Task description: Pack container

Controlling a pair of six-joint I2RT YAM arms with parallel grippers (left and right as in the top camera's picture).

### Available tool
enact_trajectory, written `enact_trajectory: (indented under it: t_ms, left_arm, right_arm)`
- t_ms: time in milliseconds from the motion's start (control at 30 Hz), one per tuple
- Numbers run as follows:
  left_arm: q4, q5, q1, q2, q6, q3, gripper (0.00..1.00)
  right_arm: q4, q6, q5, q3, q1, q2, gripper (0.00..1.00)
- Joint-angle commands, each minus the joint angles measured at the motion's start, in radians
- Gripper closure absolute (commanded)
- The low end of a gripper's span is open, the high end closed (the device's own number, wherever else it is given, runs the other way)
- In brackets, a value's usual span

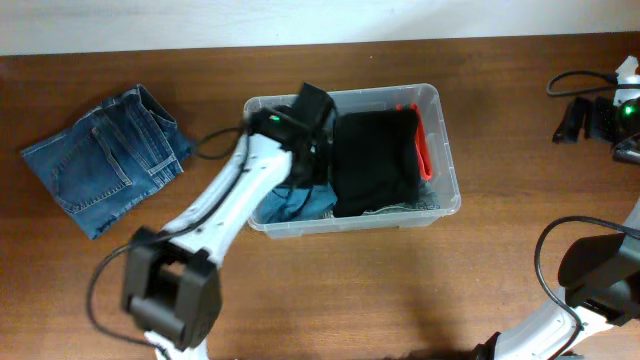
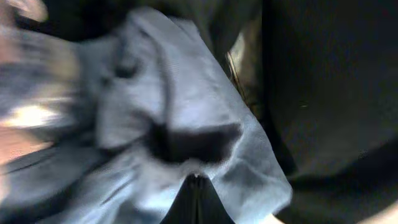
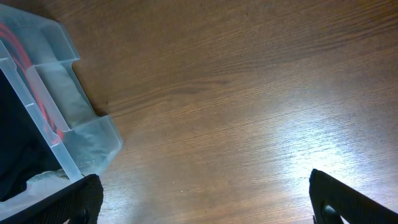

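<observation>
A clear plastic container [image 1: 400,218] sits mid-worktop [image 1: 400,290], open side up, its long axis running left to right, slightly askew. Inside lie a black garment [image 1: 375,160], a red item [image 1: 424,145] and blue cloth [image 2: 186,112]. The left gripper [image 2: 196,180] is closed, nose-down against the blue cloth; whether it pinches a fold is unclear. The right gripper [image 3: 202,199] hangs wide open and empty, off to the right. Folded jeans [image 1: 105,160] wait outside, to the left. The step looks like tucking: press the cloth flat and low, leaving room.
</observation>
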Motion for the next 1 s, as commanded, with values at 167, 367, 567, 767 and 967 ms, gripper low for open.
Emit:
enact_trajectory:
  t_ms: [167,367,567,767,967]
  left_arm:
    - [-0.002,0.007,-0.041,0.271,0.002,0.004,1.00]
    - [-0.067,0.003,-0.037,0.218,0.003,0.090,1.00]
    - [-0.224,-0.142,-0.029,0.081,0.002,0.320,0.99]
    - [-0.273,-0.179,-0.003,0.016,0.002,0.342,0.99]
    - [-0.280,-0.169,0.055,0.022,-0.010,0.278,0.99]
  right_arm:
    - [0.000,0.000,0.005,0.002,0.001,-0.008,0.02]
    - [0.000,0.000,0.005,0.002,0.001,-0.008,0.02]
    - [0.000,0.000,0.005,0.002,0.001,-0.008,0.02]
    - [0.000,0.000,0.005,0.002,0.001,-0.008,0.02]
    - [0.000,0.000,0.005,0.002,0.001,-0.008,0.02]
